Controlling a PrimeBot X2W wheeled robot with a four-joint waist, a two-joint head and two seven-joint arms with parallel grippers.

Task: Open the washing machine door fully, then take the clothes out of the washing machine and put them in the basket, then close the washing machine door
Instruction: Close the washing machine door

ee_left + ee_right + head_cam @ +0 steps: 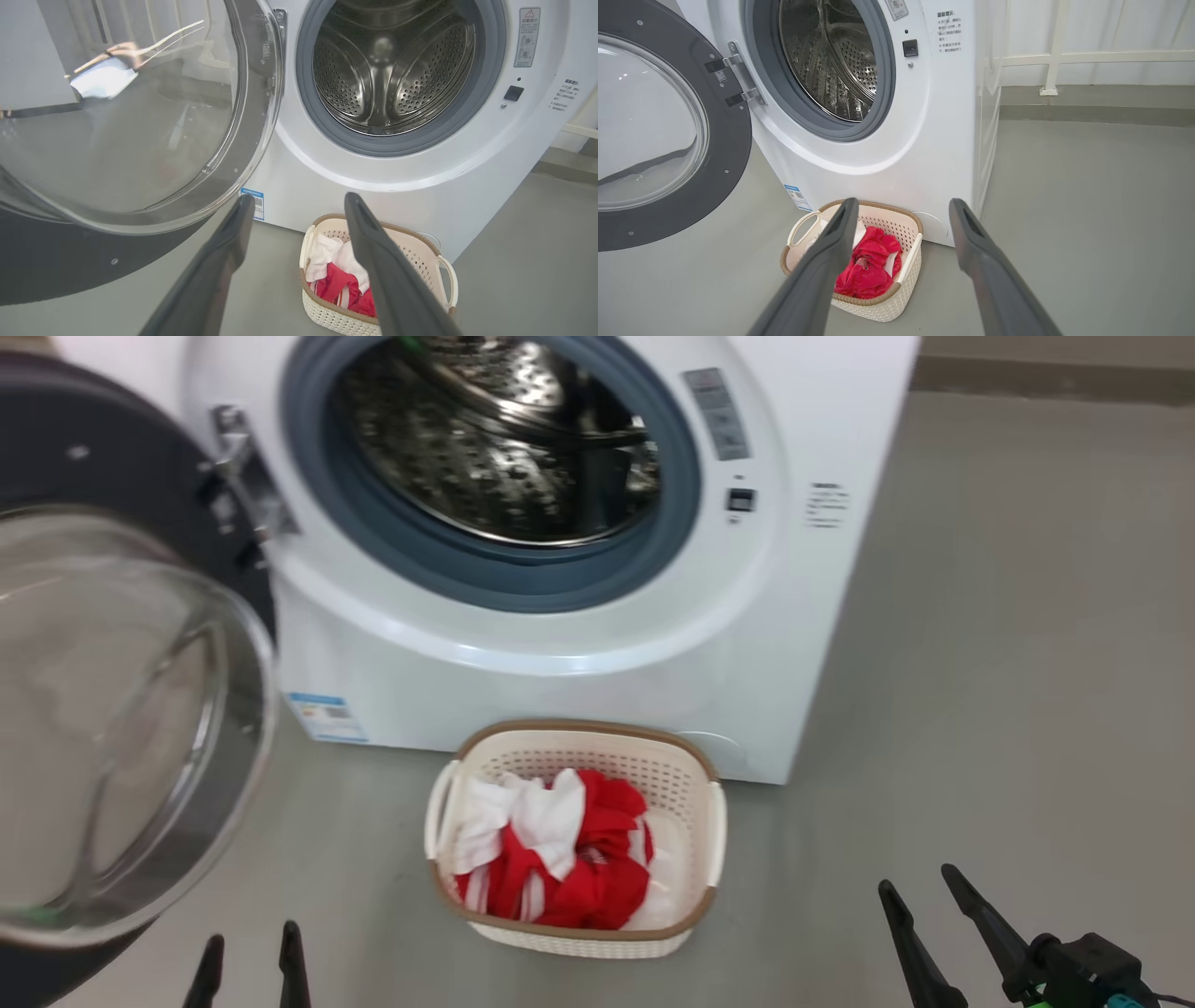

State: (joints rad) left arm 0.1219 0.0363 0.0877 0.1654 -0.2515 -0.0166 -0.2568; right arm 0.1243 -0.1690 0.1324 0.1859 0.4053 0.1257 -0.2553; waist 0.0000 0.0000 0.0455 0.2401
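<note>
The white washing machine [579,691] stands ahead, its steel drum [387,70] bare inside. Its door [121,709] hangs swung wide open to the left, the glass bowl bulging toward me. On the floor before the machine sits the cream basket [695,859], holding the red and white clothes [560,859]. In the wrist views the clothes [868,270] lie heaped in the basket [906,280]. My left gripper [250,957] is open at the lower left, below the door's rim. My right gripper [920,887] is open at the lower right, over bare floor.
Grey floor [1027,663] spreads to the right of the machine. A white railing [1064,58] and a low wall run behind it on that side. The open door [117,116] takes up the room left of the machine.
</note>
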